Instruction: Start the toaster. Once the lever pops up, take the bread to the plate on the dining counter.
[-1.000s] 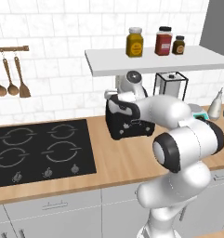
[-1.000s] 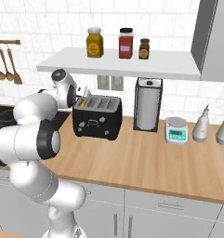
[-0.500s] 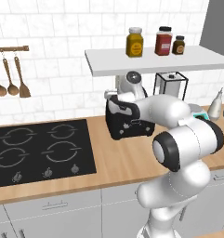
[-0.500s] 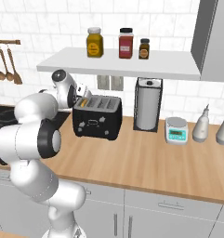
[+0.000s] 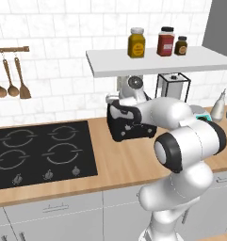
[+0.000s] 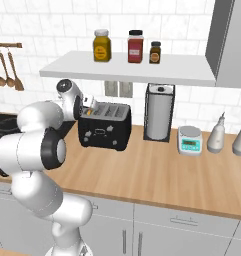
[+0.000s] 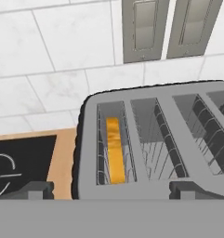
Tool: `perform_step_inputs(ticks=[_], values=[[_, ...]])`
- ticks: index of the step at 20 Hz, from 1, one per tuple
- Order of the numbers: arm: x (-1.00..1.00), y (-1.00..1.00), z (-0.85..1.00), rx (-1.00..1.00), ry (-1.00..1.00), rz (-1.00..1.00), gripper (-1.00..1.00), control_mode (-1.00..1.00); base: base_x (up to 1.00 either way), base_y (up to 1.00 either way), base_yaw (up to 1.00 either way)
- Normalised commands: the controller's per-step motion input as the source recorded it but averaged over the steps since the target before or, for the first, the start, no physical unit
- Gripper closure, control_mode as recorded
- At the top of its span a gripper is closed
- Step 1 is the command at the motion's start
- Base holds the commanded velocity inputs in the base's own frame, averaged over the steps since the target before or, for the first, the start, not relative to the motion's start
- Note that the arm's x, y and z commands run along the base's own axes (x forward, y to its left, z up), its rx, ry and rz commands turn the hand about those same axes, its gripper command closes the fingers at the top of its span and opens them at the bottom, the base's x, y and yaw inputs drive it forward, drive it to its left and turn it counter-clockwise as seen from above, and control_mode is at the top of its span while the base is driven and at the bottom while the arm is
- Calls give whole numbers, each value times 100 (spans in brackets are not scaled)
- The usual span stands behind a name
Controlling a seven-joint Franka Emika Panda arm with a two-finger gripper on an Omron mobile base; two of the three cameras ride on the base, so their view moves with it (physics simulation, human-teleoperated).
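Note:
The black toaster (image 5: 129, 127) (image 6: 104, 131) stands on the wood worktop against the tiled wall, below the shelf. In the hand view I look down on its silvery top (image 7: 150, 107). The bread (image 7: 114, 151) sits low in the leftmost slot, showing its golden crust edge; the other slots hold nothing. My gripper (image 7: 109, 189) hovers just above the toaster's left end (image 6: 86, 106), open, with its fingertips (image 7: 32, 189) wide apart and nothing between them. The plate and the dining counter are out of view.
A black hob (image 5: 39, 150) lies left of the toaster. To its right stand a paper-towel holder (image 6: 158, 112), a small scale (image 6: 190, 140) and two bottles (image 6: 217, 134). The shelf (image 6: 132, 70) with jars hangs close above. Wall sockets (image 7: 169, 28) are behind the toaster.

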Motion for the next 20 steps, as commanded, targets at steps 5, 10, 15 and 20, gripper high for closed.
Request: perform_step_inputs(ticks=[5,10,15,20], values=[[0,0,-8,0,0,0,-100,-100,0,0,0],[0,0,-6,0,0,0,-100,-100,0,0,0],[4,0,-1,0,0,0,-100,-100,0,0,0],[13,0,0,0,-2,0,-100,-100,0,0,0]])
